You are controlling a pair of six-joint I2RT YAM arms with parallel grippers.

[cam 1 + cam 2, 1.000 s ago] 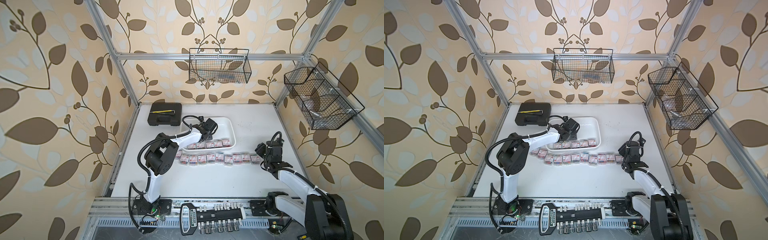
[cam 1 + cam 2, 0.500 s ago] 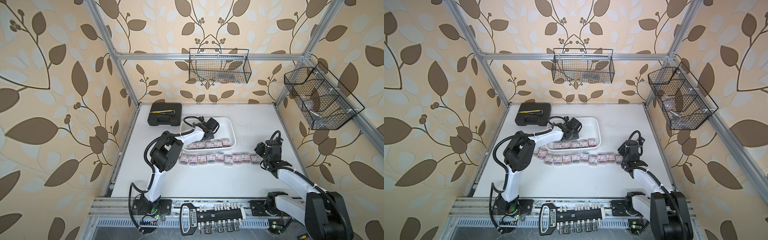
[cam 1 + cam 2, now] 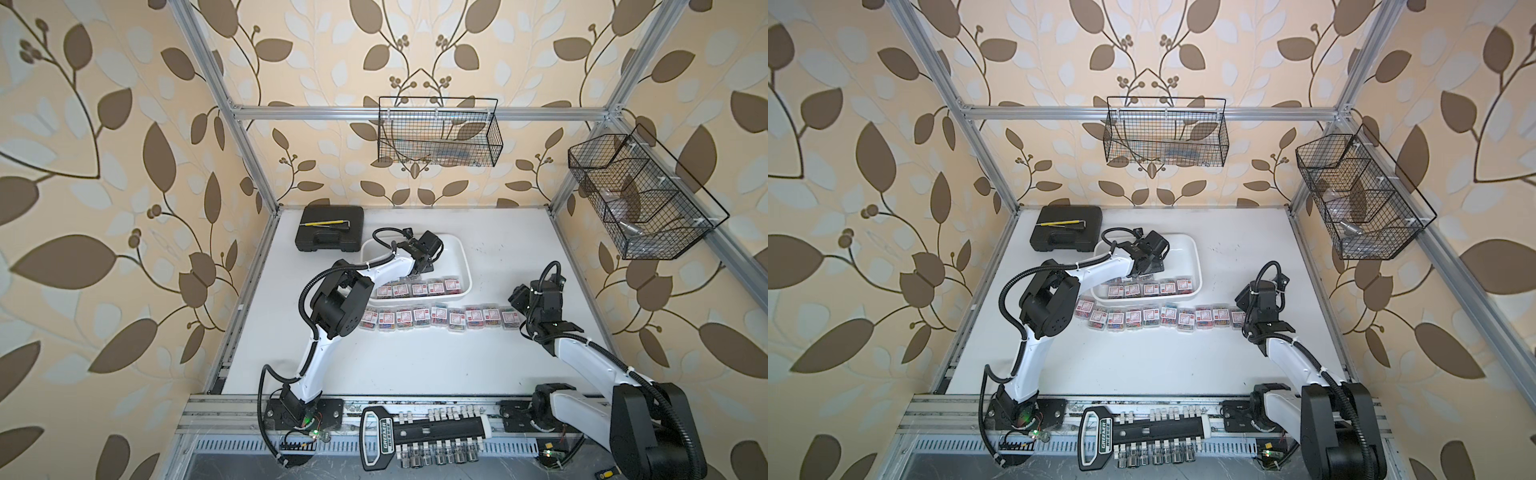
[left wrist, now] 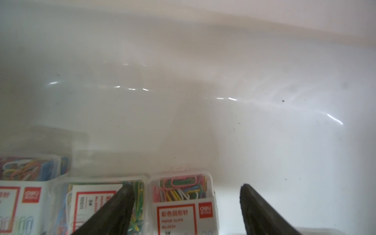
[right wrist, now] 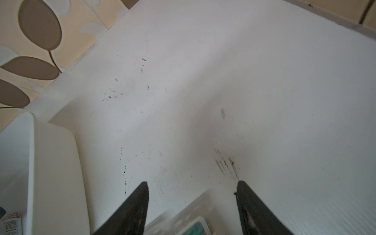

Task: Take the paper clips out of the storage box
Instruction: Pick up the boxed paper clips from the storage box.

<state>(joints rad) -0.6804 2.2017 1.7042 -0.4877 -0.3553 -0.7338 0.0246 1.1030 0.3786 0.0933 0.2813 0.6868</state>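
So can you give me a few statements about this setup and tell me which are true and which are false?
1. The storage box is empty. False: several paper clip boxes lie along its near wall.
2. A row of clip boxes lies on the table in front of the storage box. True.
3. The left pincer is clamped shut. False: its jaws stand open over one of the boxes in the storage box.
4. A yellow pen-like tool rests on the black case. True.
5. The right pincer is inside the storage box. False: it is at the right end of the row on the table.
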